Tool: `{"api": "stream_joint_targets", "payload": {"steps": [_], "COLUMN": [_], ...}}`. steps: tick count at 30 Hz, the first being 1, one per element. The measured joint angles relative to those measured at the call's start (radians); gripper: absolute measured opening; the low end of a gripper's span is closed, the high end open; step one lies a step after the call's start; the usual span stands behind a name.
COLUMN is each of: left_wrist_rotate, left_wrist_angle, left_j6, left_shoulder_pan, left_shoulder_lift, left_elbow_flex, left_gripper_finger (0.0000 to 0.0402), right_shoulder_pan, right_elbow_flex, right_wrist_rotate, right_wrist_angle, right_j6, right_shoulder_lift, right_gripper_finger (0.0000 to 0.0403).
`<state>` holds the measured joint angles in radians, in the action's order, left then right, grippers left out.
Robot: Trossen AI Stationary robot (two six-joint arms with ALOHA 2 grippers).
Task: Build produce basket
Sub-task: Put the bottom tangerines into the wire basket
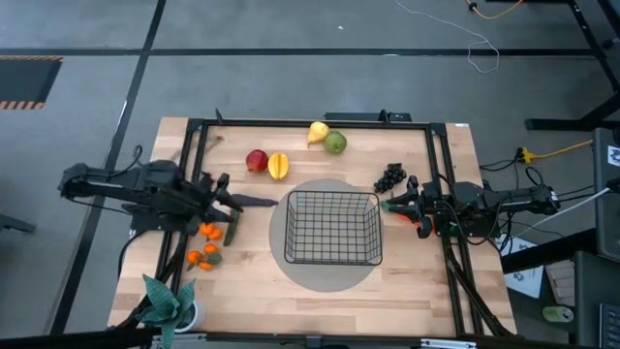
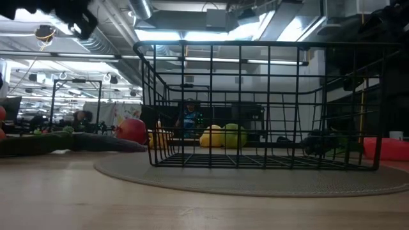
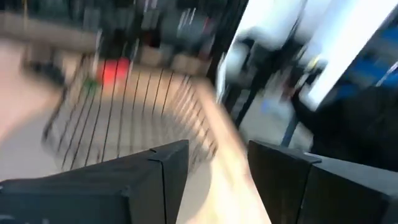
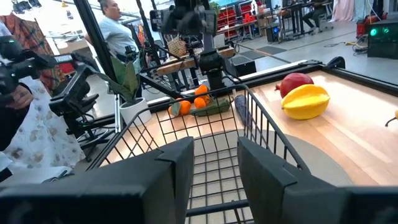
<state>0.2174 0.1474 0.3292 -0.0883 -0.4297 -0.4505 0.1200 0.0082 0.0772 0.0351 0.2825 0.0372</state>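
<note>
Though left wrist view blurs, left gripper (image 3: 217, 168) open, empty (basket (image 1: 334, 229) bare); right gripper (image 4: 216, 158) parted.

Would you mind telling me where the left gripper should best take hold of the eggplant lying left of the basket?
Probably from above, across the middle of the eggplant. It lies flat on the table, long axis pointing toward the basket, so fingers closing across its narrow width should seat best. The left gripper is still high above the table.
</note>
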Motion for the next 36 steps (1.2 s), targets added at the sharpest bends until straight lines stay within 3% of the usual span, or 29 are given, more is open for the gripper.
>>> {"api": "stream_joint_targets", "payload": {"steps": [6, 14, 18, 28, 32, 36], "left_wrist_rotate": [-0.158, -0.150, -0.117, -0.196, -0.170, -0.136], "left_wrist_angle": [0.267, 0.448, 0.580, 0.787, 0.893, 0.968], "left_j6": [0.003, 0.011, 0.091, 0.453, 0.582, 0.611], "left_shoulder_pan": [-0.032, -0.130, -0.220, -0.346, -0.347, -0.348], "left_shoulder_lift": [-0.196, -0.369, -0.417, -0.491, -0.521, -0.537], "left_elbow_flex": [-0.115, -0.284, -0.335, -0.283, -0.263, -0.256], "left_gripper_finger": [0.0153, 0.0153, 0.0153, 0.0153, 0.0153, 0.0153], "right_shoulder_pan": [0.000, 0.000, 0.000, 0.000, 0.000, 0.000], "right_elbow_flex": [0.000, 0.000, 0.000, 0.000, 0.000, 0.000], "right_wrist_rotate": [0.000, 0.000, 0.000, 0.000, 0.000, 0.000], "right_wrist_angle": [0.000, 0.000, 0.000, 0.000, 0.000, 0.000], "right_j6": [0.000, 0.001, -0.001, -0.004, -0.004, -0.025], "right_shoulder_lift": [0.000, 0.000, 0.000, 0.000, 0.000, 0.000], "right_gripper_finger": [0.0122, 0.0122, 0.0122, 0.0122, 0.0122, 0.0122]}}
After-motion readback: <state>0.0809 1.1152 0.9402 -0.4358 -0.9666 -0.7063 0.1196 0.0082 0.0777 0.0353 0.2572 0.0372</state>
